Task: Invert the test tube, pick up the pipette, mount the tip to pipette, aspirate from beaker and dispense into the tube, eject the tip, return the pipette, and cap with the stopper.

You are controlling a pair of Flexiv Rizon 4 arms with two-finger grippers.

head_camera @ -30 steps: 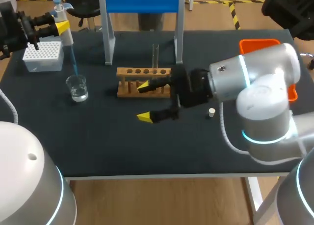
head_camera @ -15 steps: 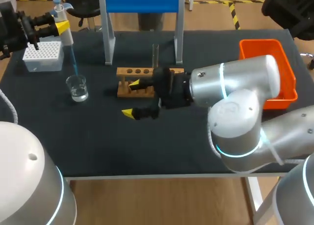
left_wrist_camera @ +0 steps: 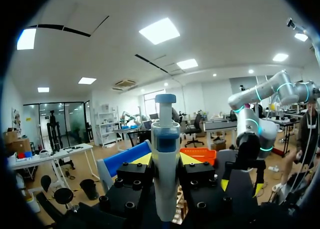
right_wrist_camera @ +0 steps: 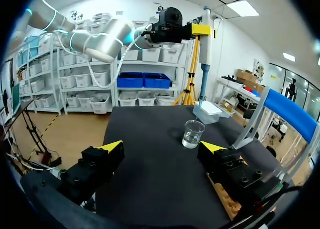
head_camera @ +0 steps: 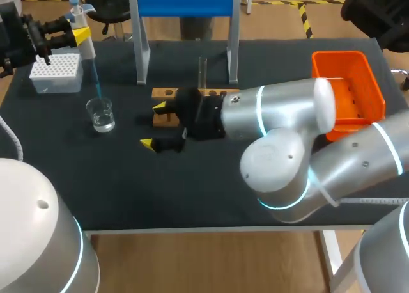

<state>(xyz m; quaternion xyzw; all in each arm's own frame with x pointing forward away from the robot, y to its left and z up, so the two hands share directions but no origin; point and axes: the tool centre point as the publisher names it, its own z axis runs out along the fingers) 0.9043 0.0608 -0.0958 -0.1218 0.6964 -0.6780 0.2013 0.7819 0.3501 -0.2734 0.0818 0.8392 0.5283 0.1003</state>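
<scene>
The right end effector has swept left over the rack, fingers apart and empty; the left end effector clamps the tipped pipette beside the beaker, probably next staying still while the right one moves on toward the beaker.

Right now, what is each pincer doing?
Left pincer: shut on the pipette.
Right pincer: open, holding nothing.

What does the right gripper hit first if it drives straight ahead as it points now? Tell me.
Most likely the beaker: it stands ahead of the open right gripper, slightly off its centre line, only bare tabletop between. Whether a finger would clip it is unclear.
</scene>
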